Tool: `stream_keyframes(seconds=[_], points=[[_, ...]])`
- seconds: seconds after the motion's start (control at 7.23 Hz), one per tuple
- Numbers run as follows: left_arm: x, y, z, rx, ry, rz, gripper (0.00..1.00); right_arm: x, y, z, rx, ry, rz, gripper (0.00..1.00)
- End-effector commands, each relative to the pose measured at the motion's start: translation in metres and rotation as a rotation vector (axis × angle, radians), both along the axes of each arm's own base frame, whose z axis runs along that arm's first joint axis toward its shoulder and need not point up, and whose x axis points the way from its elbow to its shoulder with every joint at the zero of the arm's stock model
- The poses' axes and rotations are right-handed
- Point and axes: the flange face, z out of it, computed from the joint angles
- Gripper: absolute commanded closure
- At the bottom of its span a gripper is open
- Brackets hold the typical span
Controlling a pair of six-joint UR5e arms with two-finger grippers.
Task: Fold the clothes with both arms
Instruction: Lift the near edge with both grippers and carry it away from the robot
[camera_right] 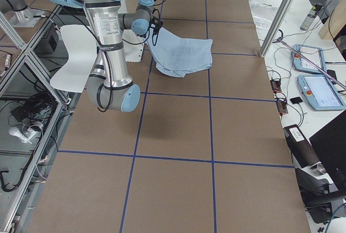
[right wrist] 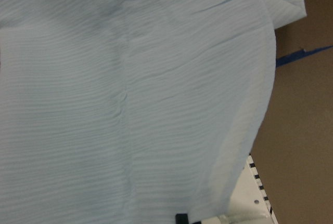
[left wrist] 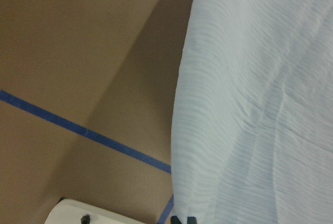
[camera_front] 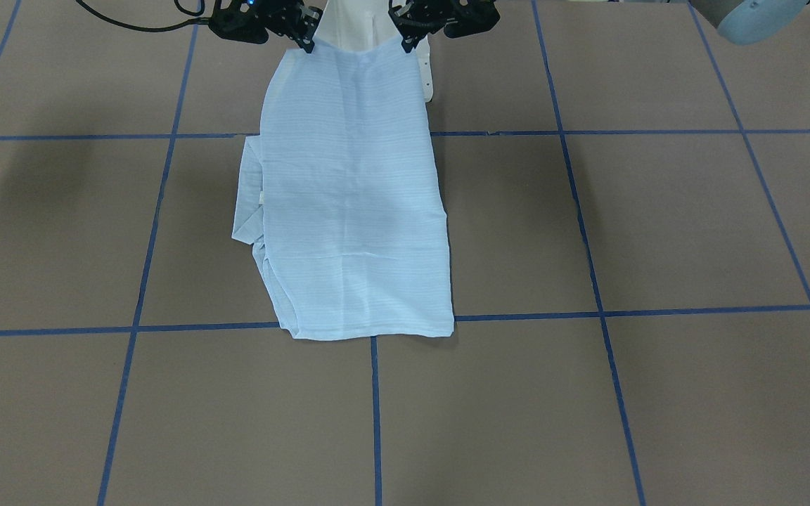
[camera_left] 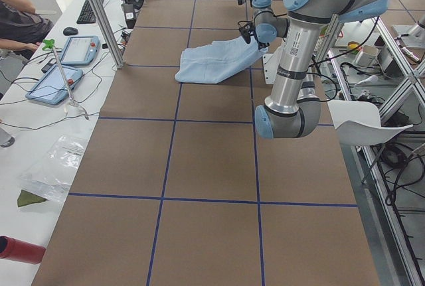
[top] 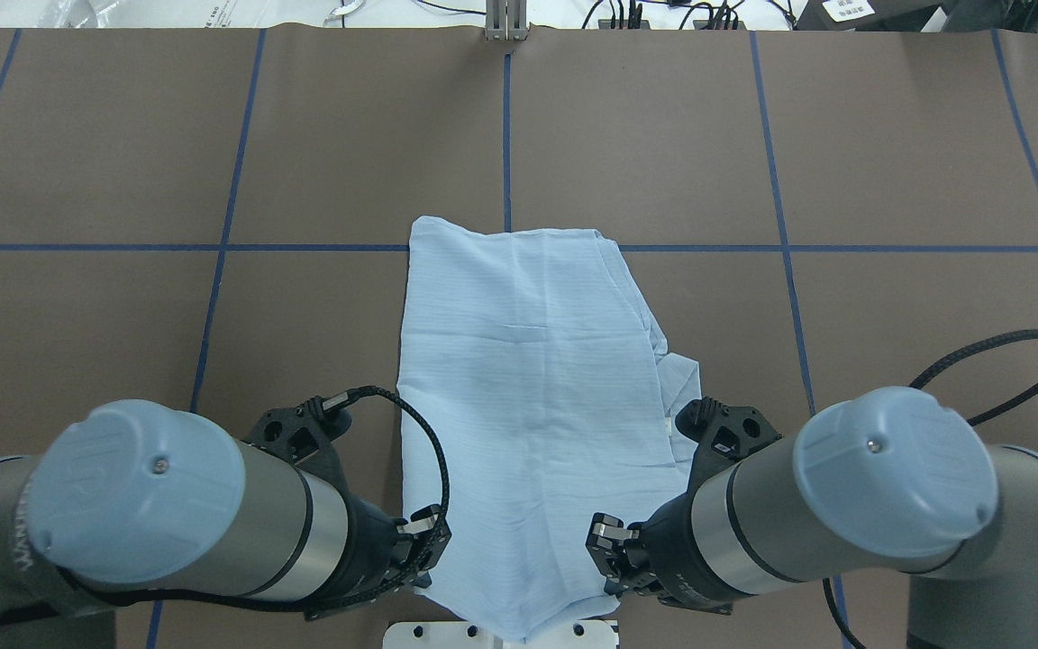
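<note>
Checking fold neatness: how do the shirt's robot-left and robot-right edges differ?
The shirt's left edge runs straight; its right edge is uneven. Nothing shows past the left edge; an under layer pokes past the right edge. Both end in corners pinched by the left gripper and right gripper.

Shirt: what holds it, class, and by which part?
The left end effector and right end effector each pinch one corner of the shirt, along its raised edge nearest the robot.
</note>
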Motion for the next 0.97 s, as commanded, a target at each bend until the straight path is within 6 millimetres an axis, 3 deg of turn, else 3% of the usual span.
stream_keyframes(seconds=[0.0,0.14,0.28,0.41,0.55,0.83], points=[[-0.037,0.023,-0.016,-0.022,0.014,0.053,1.00,0.024,0.000,-0.010,-0.027,-0.040,-0.039,1.00],[-0.024,0.019,-0.016,-0.013,0.007,0.052,1.00,0.024,-0.022,-0.003,-0.034,-0.018,0.010,1.00],[0.002,0.001,-0.005,0.017,-0.030,0.026,1.00,0.020,-0.043,0.009,-0.048,0.017,0.051,1.00],[0.010,-0.041,0.006,0.078,-0.028,-0.029,1.00,0.014,-0.061,0.018,-0.059,0.045,0.082,1.00],[0.026,-0.083,0.028,0.072,-0.070,-0.091,1.00,-0.001,-0.068,0.027,-0.066,0.075,0.089,1.00],[0.018,-0.129,0.038,0.115,-0.063,-0.149,1.00,-0.046,-0.094,0.032,-0.018,0.117,0.100,1.00]])
